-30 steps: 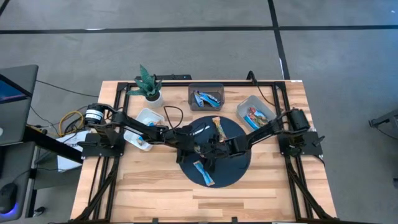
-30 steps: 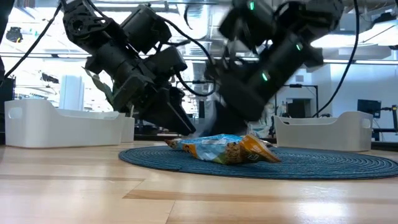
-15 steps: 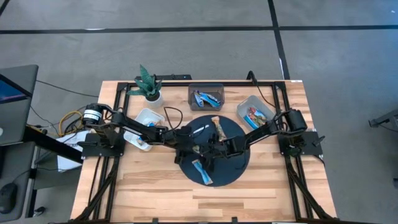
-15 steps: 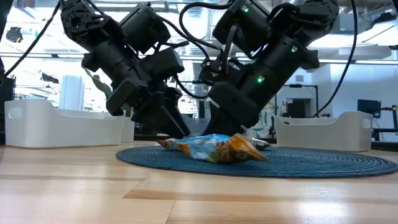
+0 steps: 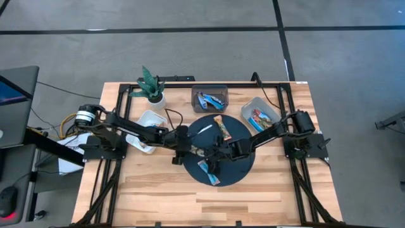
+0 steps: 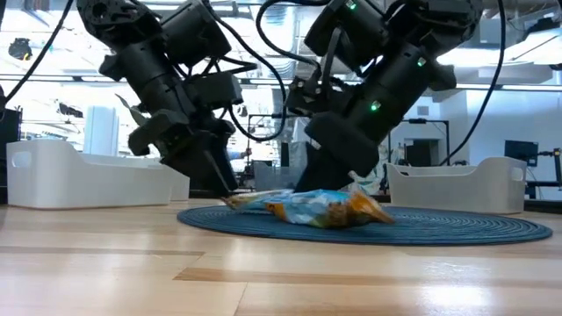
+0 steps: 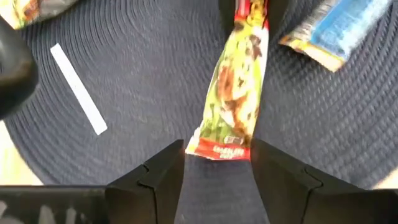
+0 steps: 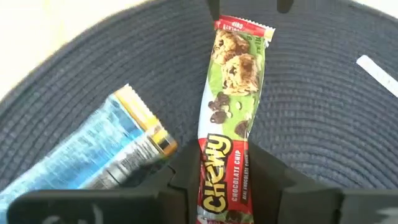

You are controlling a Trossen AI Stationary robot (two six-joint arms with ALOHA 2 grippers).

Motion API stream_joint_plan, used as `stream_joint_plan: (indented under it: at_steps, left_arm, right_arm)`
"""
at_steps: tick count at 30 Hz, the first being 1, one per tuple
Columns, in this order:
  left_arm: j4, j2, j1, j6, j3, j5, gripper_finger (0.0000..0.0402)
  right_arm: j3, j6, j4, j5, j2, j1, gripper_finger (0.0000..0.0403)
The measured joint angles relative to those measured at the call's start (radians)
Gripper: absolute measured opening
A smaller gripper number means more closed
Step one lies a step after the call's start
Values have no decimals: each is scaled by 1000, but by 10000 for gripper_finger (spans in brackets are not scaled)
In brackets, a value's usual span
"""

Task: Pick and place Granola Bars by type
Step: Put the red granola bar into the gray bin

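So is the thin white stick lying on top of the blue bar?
No, in the left wrist view the white stick lies alone on the dark mat, well apart from the blue bar.

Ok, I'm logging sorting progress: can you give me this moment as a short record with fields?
mat: holds Chewy bar, blue bar, third bar, white stick
left gripper: open, straddling one end of Chewy bar
right gripper: at Chewy bar's other end
dark bin: blue bars inside
right white bin: multicoloured bars inside
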Motion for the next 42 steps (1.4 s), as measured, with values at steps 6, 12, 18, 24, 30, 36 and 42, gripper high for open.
stream_joint_plan:
  at_steps: [6,12,18,24,30,36,42]
  left_arm:
    - [-62,-15,-16,-20,0,-25,178]
    - [-68,-15,-17,-21,0,-25,178]
    - [-74,-15,-17,-26,0,-25,178]
    - [-72,-14,-17,-28,0,-25,178]
    - [-53,-14,-17,-27,-1,-25,178]
    - [-36,-14,-17,-24,-1,-25,178]
    - [-30,-14,-17,-21,-1,-25,178]
  right_arm:
    - [5,-9,-55,45,-58,19,87]
    - [5,16,-178,191,-162,58,76]
    - [7,289,-553,435,-306,93,75]
    - [6,716,-1002,541,-399,83,75]
    - [-14,933,-1289,546,-403,23,75]
    - [-42,934,-1294,502,-397,-88,75]
    - [-42,919,-1300,468,-397,-198,76]
